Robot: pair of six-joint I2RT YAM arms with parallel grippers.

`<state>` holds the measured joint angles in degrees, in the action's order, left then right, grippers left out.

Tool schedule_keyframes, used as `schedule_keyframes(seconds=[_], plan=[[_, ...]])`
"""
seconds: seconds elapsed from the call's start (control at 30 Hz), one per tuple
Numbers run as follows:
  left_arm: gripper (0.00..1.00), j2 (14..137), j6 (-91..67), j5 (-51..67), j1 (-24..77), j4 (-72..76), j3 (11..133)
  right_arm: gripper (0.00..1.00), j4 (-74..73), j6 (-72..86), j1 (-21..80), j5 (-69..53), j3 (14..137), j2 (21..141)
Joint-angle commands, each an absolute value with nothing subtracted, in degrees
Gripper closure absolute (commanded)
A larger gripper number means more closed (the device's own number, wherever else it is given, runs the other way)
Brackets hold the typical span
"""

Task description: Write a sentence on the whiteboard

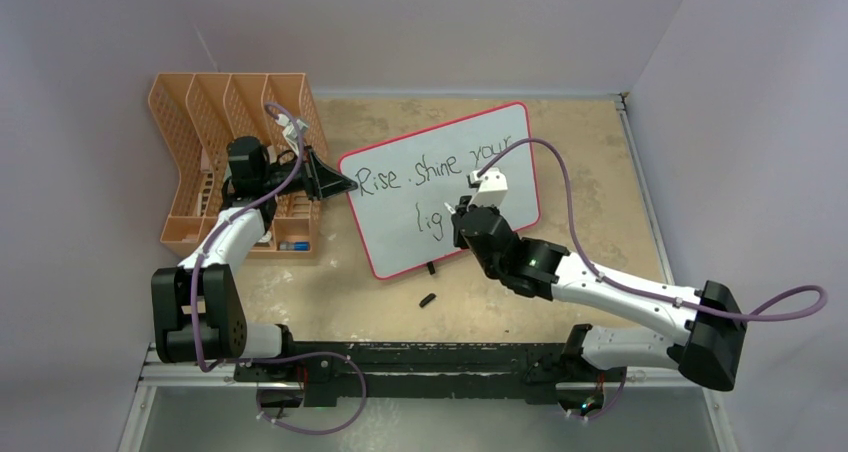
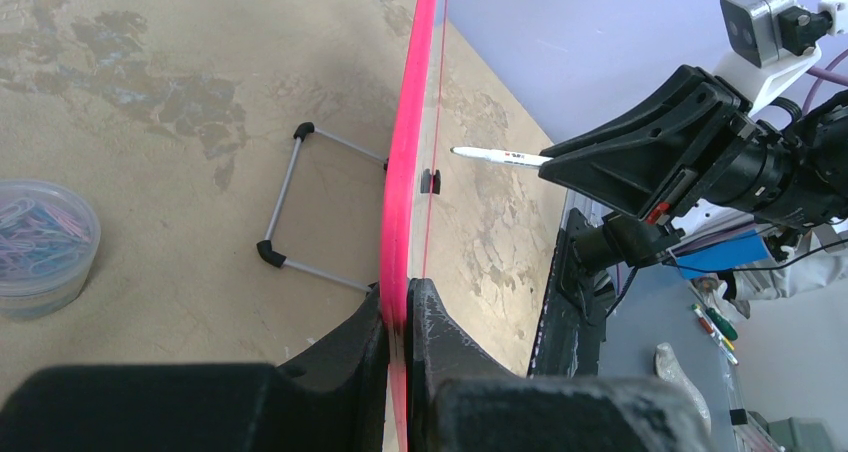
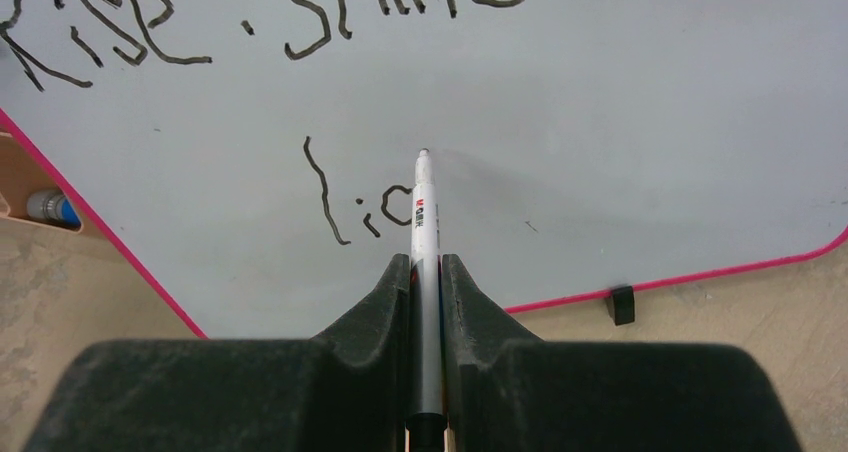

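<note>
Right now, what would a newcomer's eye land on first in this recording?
The red-rimmed whiteboard propped mid-table, with black lettering "Rise . shine your" across its top and a second line just begun. The right gripper holds a marker with its tip right at the board beside those letters, while the left gripper clamps the board's left edge. An orange mesh rack sits at far left.

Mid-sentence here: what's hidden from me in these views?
- Top external: right gripper covers the sentence's second line past "lig".
- Right wrist: the frame's top edge cuts off the first line's end; whether the marker tip touches the whiteboard is unclear.
- Left wrist: whiteboard seen edge-on, lettering hidden.
</note>
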<state>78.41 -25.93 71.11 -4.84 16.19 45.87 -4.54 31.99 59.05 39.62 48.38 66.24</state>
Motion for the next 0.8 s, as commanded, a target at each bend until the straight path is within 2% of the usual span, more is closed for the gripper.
schedule_keyframes(seconds=[0.0,0.77], plan=[[1.0,77.7,-25.7,69.5,-5.4,17.1,46.9,1.0,-0.6,29.9,58.5,41.5,51.5,66.6],[1.0,77.8,-25.6,69.4,-5.4,17.1,46.9,1.0,1.1,29.2,58.1,40.8,51.7,67.8]])
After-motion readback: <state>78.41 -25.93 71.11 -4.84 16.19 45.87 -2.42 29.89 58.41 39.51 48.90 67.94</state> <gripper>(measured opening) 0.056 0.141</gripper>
